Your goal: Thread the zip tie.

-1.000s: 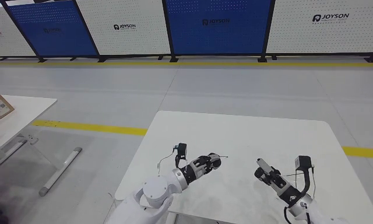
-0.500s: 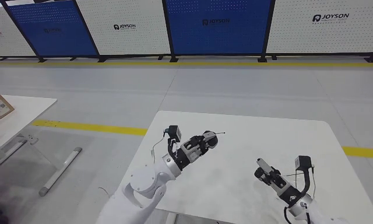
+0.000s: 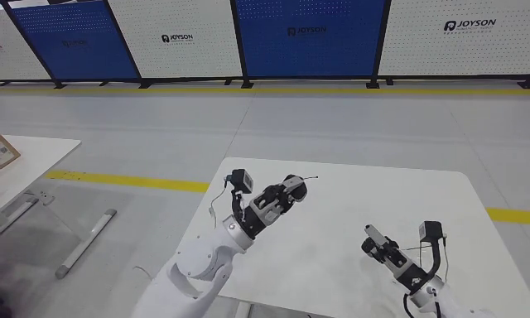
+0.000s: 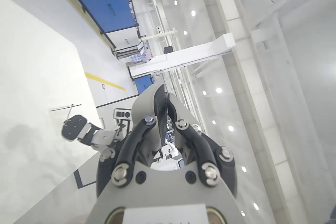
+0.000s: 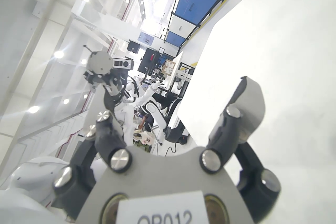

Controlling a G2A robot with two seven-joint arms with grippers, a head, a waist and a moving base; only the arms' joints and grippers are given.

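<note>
Two grippers sit over the white rectangular table (image 3: pixel 389 185), well apart from each other. Over the table's left half, the left gripper (image 3: pixel 296 185) is tilted upward, away from the surface, with its black fingers (image 4: pixel 160 101) pressed together, pinching the thin black zip tie (image 3: pixel 311 179). A short length of the tie sticks out past the fingertips, pointing toward the right side of the table and touching nothing else. Near the table's front right edge, the right gripper (image 3: pixel 370 233) is held level well above the surface with its jaws spread wide; one grey metal finger (image 5: pixel 248 96) stands well out to the side. In the left wrist view a thin dark line (image 4: pixel 65 107) lies on the tabletop just beyond the right gripper's pad. It is possibly a second tie or a wire, but too faint to tell. Behind the table stand blue and white pegboard panels (image 3: pixel 310 28), and a yellow floor stripe (image 3: pixel 124 181) runs past the table's left side.
</note>
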